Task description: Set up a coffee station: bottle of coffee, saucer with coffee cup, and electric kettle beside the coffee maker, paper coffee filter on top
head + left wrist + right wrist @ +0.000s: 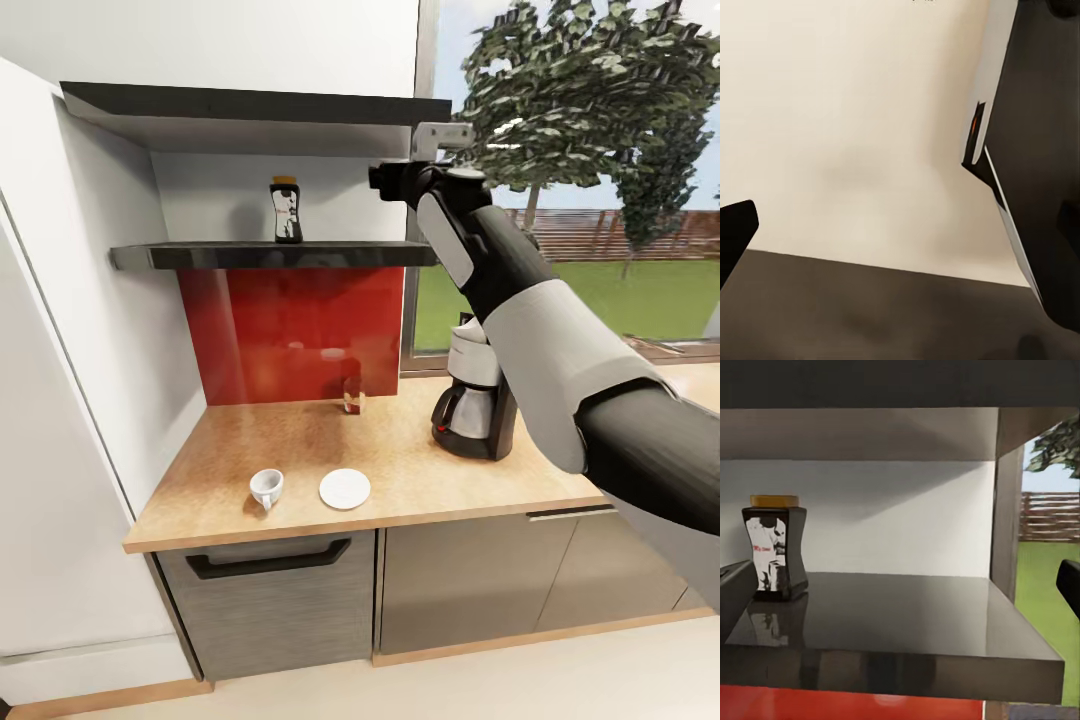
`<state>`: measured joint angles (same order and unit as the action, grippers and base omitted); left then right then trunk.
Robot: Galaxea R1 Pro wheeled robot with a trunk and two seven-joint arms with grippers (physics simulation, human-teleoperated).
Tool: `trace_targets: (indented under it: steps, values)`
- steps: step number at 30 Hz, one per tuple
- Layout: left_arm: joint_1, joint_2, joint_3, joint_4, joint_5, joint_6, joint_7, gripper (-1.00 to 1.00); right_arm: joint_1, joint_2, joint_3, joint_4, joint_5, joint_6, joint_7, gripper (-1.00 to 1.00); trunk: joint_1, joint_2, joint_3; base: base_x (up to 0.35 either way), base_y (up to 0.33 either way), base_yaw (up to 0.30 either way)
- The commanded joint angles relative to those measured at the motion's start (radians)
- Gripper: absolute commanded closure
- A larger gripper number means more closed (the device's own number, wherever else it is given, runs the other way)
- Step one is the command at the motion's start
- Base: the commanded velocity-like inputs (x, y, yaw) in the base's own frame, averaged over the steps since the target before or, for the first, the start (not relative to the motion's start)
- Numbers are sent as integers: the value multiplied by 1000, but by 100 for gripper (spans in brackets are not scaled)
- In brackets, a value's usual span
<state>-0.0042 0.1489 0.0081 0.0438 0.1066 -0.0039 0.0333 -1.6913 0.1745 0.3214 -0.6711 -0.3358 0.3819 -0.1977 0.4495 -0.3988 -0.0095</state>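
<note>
The coffee bottle [287, 210], dark with an orange lid, stands upright on the dark kitchen shelf [250, 256]. In the right wrist view the bottle [775, 547] sits at the far side of the shelf top [907, 615]. My right gripper [385, 182] is raised at the shelf's right end, open and well apart from the bottle, with nothing between its fingers [735, 592]. The coffee maker [475, 395] stands on the wooden countertop [300, 450]. A white cup [266, 488] and a white saucer [345, 488] lie side by side near the front edge. My left gripper [900, 225] is open and empty.
A small brown item [352, 400] stands against the red backsplash [290, 330]. A white tall cabinet [60, 400] borders the counter on the left. A window [580, 180] lies behind my right arm. A second shelf [250, 105] hangs above the bottle.
</note>
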Motion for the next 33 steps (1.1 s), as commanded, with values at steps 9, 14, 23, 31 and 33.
trace_targets:
  steps: [9, 14, 23, 31, 33]
  values:
    - [0, 0, 2, 0, 11, -1, 0, -100, -1, 0, 5, 5, -9, 1, -8, -100, 0, -1, -1, 0, 160, 0]
    - [0, 0, 1, 0, 11, -1, 0, -100, -1, 0, 5, 2, -9, 2, -8, -100, 0, -1, -1, 0, 300, 0]
    - [0, 2, 0, 2, 11, -2, 0, -100, 2, 0, 4, 8, -9, 4, -8, -100, 0, -1, -1, 67, 300, 0]
    - [1, 6, -2, 2, 10, 0, 0, -100, 4, 0, 2, 3, -9, 5, -9, -100, 0, -1, -3, 255, 203, 45]
    - [1, 4, -3, 2, 10, 2, 0, -100, 4, 0, 1, -1, -9, 5, -9, -100, 0, -1, -5, 80, 34, 128]
